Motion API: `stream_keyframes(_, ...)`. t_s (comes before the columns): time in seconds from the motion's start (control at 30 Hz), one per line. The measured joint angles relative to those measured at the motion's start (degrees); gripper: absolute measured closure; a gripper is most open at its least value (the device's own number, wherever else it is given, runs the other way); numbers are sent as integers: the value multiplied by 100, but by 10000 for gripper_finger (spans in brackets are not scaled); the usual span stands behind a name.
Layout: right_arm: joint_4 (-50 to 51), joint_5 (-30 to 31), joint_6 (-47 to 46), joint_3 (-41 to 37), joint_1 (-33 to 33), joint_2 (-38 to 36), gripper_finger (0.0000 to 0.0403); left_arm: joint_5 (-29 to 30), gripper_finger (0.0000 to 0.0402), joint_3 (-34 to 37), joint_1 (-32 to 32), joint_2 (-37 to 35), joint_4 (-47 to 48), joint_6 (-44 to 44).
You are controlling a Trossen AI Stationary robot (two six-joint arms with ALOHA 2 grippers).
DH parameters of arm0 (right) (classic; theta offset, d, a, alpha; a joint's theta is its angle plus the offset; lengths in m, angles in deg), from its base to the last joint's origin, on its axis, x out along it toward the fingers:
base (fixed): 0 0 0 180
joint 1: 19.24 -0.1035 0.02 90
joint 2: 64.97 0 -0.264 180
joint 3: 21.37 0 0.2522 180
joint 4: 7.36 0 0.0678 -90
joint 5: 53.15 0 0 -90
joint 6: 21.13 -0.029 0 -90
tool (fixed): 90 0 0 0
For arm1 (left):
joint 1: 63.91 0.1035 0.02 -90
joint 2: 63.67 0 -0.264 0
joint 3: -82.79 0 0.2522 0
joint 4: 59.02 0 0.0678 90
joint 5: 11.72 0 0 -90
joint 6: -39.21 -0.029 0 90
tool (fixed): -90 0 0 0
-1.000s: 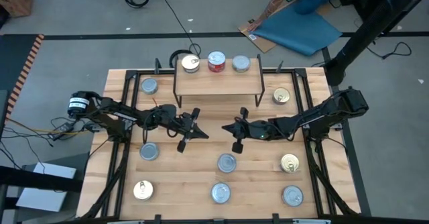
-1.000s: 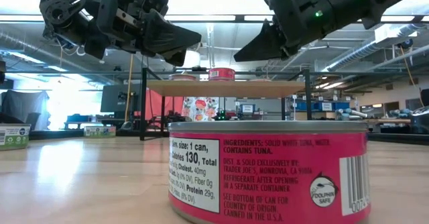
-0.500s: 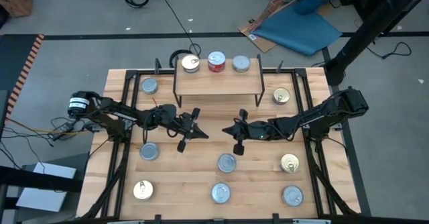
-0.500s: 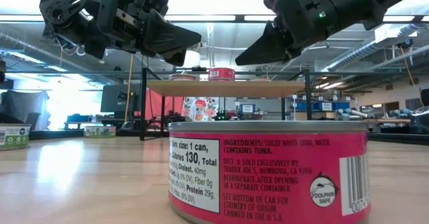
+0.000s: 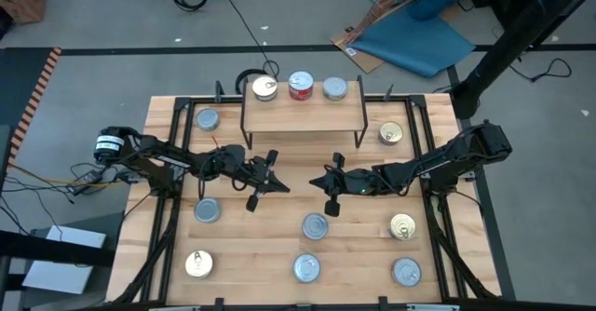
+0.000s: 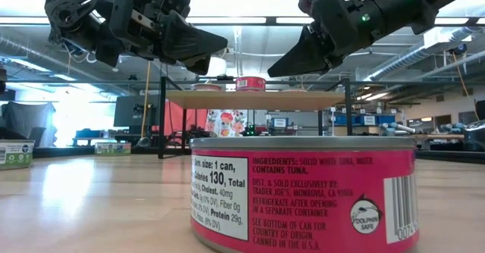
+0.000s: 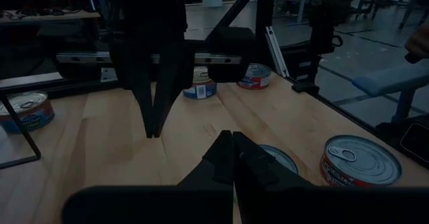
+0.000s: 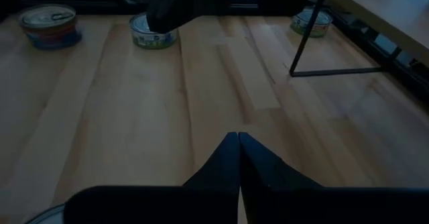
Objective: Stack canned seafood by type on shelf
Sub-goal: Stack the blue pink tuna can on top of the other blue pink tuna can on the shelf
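Overhead, both arms outstretched — left end effector, right end effector, fingers together.

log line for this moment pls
left gripper: shut, empty, hovering mid-table | right gripper: shut, empty, facing it | shelf: three tins at back edge | others loose on table

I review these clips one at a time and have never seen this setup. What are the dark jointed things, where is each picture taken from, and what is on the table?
They are two robot arms, each ending in a two-finger pincer. The high view looks straight down: the left pincer and right pincer hang over the table's middle, both shut and holding nothing. The low view sits at table height, right behind a pink-labelled tuna tin. The two dim pictures come from cameras on the wrists, looking past each arm's closed fingers. A small raised wooden shelf carries three tins in a row; eight more tins lie scattered on the table around the arms.
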Motion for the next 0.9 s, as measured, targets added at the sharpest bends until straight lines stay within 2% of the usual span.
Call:
stream_keyframes(0.33, 126, -578, -192, 1, 0, -1, 388, -75, 401, 0, -2, 0, 31, 20)
stream_keyframes(0.67, 1153, -1112, -324, 211, 2, -186, 388, -166, 401, 0, -2, 0, 129, -30)
stream_keyframes(0.9, 1425, -1296, -357, 287, -45, -186, 390, -176, 401, 0, -2, 0, 154, -24)
